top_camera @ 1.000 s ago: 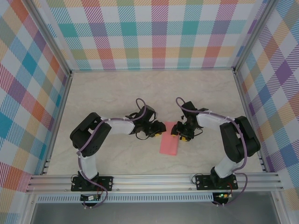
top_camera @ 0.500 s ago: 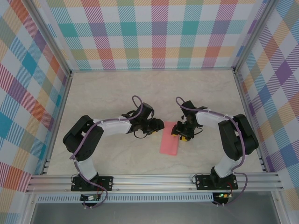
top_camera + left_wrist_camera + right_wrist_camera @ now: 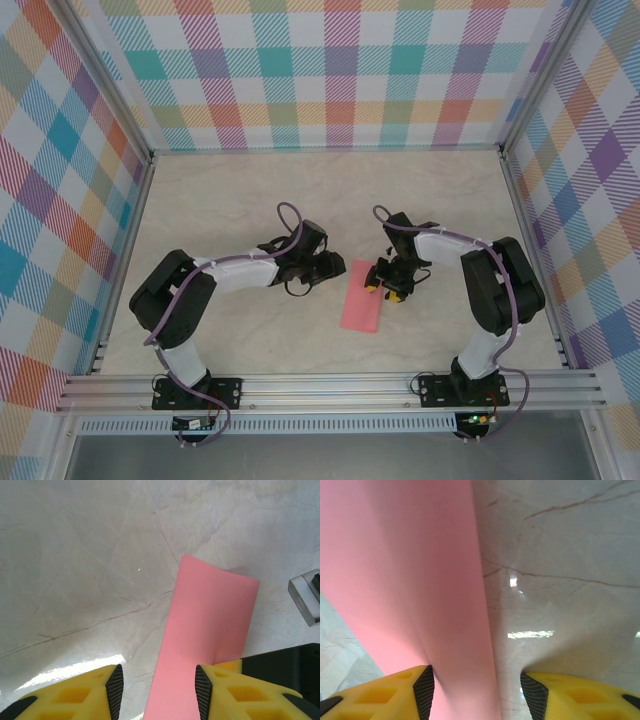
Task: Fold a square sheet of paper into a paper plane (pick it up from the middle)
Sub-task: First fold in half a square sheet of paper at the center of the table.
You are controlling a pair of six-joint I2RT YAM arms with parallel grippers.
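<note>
Salmon-pink and thin, the plain sheet of paper (image 3: 361,297) is lying as a narrow upright strip on the middle of the cream, marble-veined table (image 3: 230,200), between the two grippers and slightly nearer the bases. Its far end is curling a little off the surface in the left wrist view (image 3: 210,625). Pastel plaid fabric walls (image 3: 330,70) are enclosing the table on three sides, and a silver aluminium frame (image 3: 330,388) is running along the near edge.

The left gripper (image 3: 340,268) is hovering just beside the strip's upper left corner. From its own camera (image 3: 159,685) the yellow fingers with black ribbed pads (image 3: 115,685) are standing spread, and the paper is passing through the gap along the right-hand pad, pinched by nothing.

The right gripper (image 3: 382,290) is sitting at the strip's upper right edge. Its fingers (image 3: 424,690) are also standing well apart (image 3: 477,687), with the pink sheet (image 3: 405,580) bowing down into the gap beside one pad; whether that pad is actually touching it cannot be told.

Compared with a second ago, the left arm's elbow (image 3: 165,300) is now sitting farther out to the left and lower toward the frame, and its gripper is slightly higher. The paper is lying where it was.
</note>
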